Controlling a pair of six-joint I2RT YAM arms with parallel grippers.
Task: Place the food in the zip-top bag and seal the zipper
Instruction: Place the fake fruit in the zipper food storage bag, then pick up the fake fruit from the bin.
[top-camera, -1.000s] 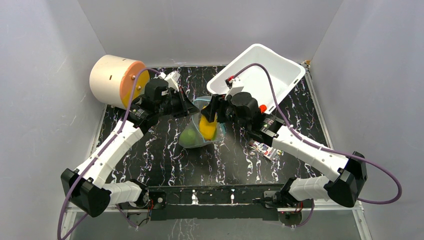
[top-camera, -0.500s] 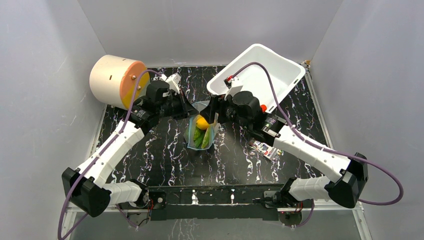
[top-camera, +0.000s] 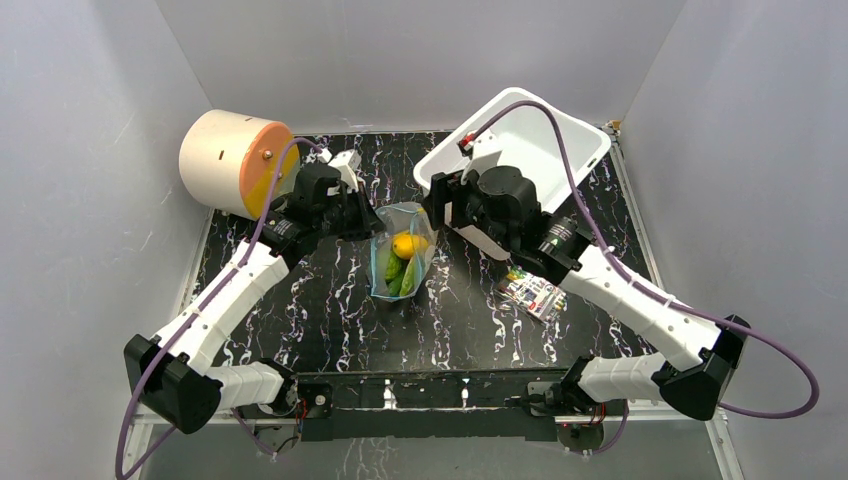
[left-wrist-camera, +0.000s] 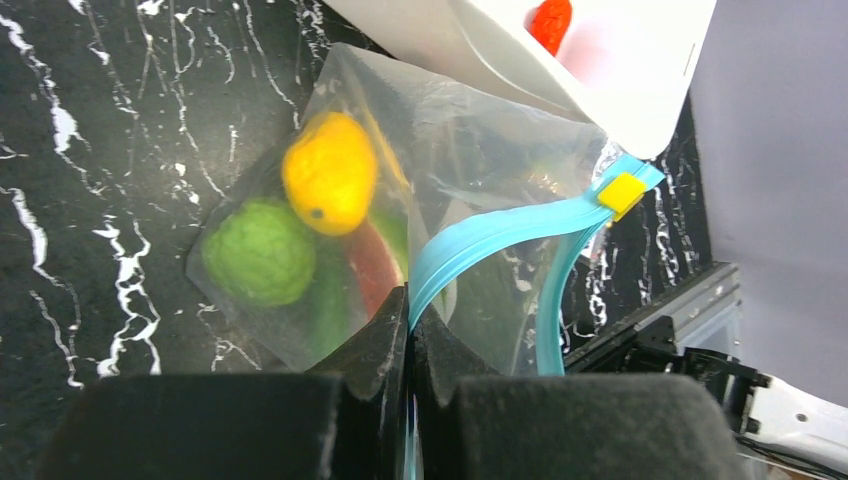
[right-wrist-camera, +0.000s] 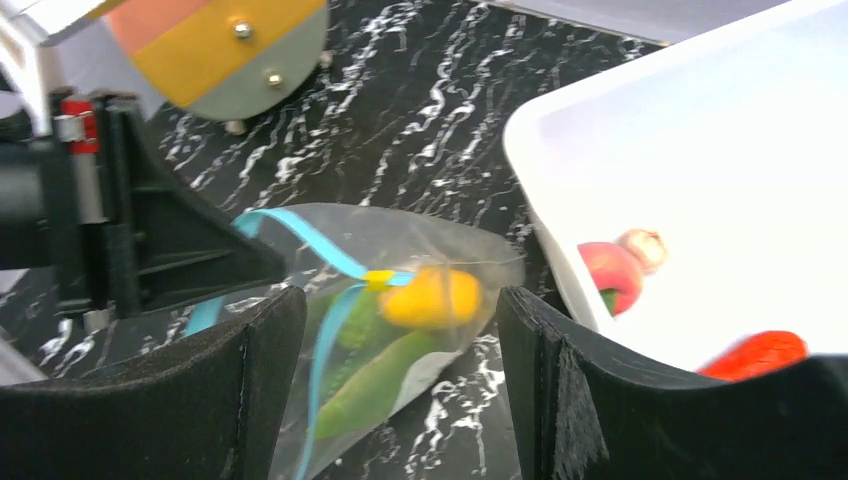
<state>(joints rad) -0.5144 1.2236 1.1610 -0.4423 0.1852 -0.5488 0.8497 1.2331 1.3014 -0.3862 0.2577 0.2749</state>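
Note:
The clear zip-top bag (top-camera: 402, 258) lies mid-table and holds a yellow fruit (top-camera: 404, 244) and green pieces (top-camera: 397, 272). In the left wrist view the bag (left-wrist-camera: 470, 140) holds a yellow fruit (left-wrist-camera: 329, 172), a green ball (left-wrist-camera: 260, 251) and a red piece (left-wrist-camera: 366, 280). My left gripper (left-wrist-camera: 409, 318) is shut on the bag's blue-teal zipper (left-wrist-camera: 500, 232); the mouth gapes open. My right gripper (right-wrist-camera: 400, 345) is open and empty, above the bag (right-wrist-camera: 400, 300) near the white bin (top-camera: 520, 150). More food lies in the bin: a red piece (right-wrist-camera: 612, 272) and an orange-red one (right-wrist-camera: 748, 354).
A tan cylinder with an orange face (top-camera: 235, 160) lies at the back left. A flat printed packet (top-camera: 530, 294) lies right of the bag under my right forearm. Grey walls enclose the table on three sides.
My right gripper let go of the yellow fruit and drew back toward the bin. The fruit now sits inside the bag, which has settled narrower. My left gripper kept its hold.

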